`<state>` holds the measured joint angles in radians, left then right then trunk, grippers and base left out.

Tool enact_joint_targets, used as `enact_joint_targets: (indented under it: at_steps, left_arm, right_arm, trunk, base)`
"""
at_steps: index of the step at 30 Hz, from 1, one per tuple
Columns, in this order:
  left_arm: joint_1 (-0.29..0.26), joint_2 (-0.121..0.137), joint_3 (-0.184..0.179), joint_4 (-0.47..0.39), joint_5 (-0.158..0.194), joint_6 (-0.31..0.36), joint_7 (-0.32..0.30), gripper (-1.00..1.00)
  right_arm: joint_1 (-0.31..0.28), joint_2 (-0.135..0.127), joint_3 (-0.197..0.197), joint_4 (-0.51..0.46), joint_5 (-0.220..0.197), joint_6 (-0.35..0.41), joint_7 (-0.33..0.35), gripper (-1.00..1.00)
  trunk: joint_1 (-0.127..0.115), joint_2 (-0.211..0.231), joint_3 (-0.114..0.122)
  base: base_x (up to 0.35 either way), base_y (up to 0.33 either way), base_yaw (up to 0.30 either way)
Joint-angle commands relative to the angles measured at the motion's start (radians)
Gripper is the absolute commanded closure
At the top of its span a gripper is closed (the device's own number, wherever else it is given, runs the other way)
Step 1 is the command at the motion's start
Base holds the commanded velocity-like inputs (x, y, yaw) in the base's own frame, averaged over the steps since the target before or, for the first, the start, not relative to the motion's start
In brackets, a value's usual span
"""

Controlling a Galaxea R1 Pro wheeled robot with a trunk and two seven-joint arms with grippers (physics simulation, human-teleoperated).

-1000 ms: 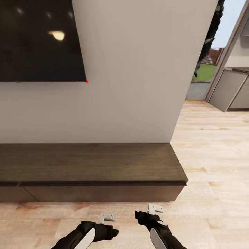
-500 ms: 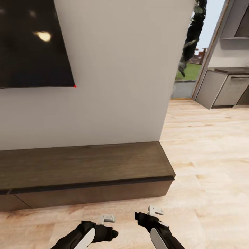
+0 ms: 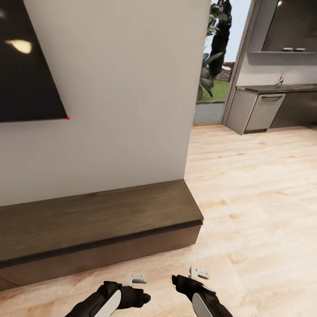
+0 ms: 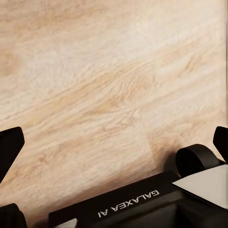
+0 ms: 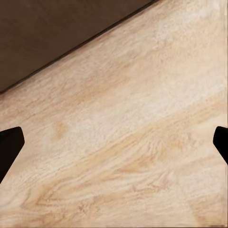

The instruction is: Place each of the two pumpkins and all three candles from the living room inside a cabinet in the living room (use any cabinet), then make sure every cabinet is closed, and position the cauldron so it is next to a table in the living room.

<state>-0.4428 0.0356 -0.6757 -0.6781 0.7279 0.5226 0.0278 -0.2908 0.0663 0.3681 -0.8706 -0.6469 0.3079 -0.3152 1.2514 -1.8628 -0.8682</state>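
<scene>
The cabinet (image 3: 101, 215), a long low dark brown unit, runs along the white wall, and its right end sits near the middle of the head view. The fronts I can see are flush. My left gripper (image 3: 136, 278) and right gripper (image 3: 198, 273) hang low over the wooden floor in front of it. Both are open and hold nothing. Bare floor lies between the spread fingertips of the left gripper (image 4: 114, 142). The right gripper (image 5: 114, 140) has floor between its tips and a strip of the cabinet (image 5: 57, 28) beyond. The pumpkins, candles, cauldron and table are out of view.
A black TV screen (image 3: 26, 66) hangs on the wall (image 3: 132, 88) above the cabinet. The wall ends at a corner, with a glass door and plants (image 3: 211, 79) beyond. Grey kitchen units (image 3: 264, 110) stand at the far right. Light wooden floor (image 3: 255, 198) stretches to the right.
The whole view has swung to the right, so the cabinet and TV sit further left in the picture and more of the kitchen shows. Both grippers keep their pose.
</scene>
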Motion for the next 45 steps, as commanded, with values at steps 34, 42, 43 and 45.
enact_joint_targets:
  at_steps: [34,42,43,45]
  left_arm:
    - [-0.002,0.002,-0.003,0.000,-0.001,0.047,0.019,-1.00]
    - [-0.002,0.000,-0.002,0.000,-0.014,0.048,0.137,-1.00]
    - [-0.002,0.000,-0.002,-0.001,-0.014,0.048,0.139,-1.00]
    - [-0.002,0.000,-0.002,-0.001,-0.014,0.048,0.142,-1.00]
  right_arm:
    - [-0.001,-0.002,-0.128,0.171,-0.044,-0.066,-0.014,-1.00]
    - [-0.001,-0.003,-0.134,0.202,-0.045,-0.071,-0.013,-1.00]
    - [-0.001,-0.003,-0.143,0.202,-0.045,-0.071,-0.013,-1.00]
    - [-0.001,-0.003,-0.183,0.203,-0.044,-0.070,-0.010,-1.00]
  trunk:
    - [-0.131,0.238,0.106]
    - [-0.161,0.294,0.131]
    - [-0.165,0.301,0.134]
    - [-0.173,0.315,0.140]
  base:
    - [0.000,0.000,-0.277]
    - [0.000,0.000,-0.280]
    - [0.000,0.000,-0.280]
    - [0.000,0.000,-0.280]
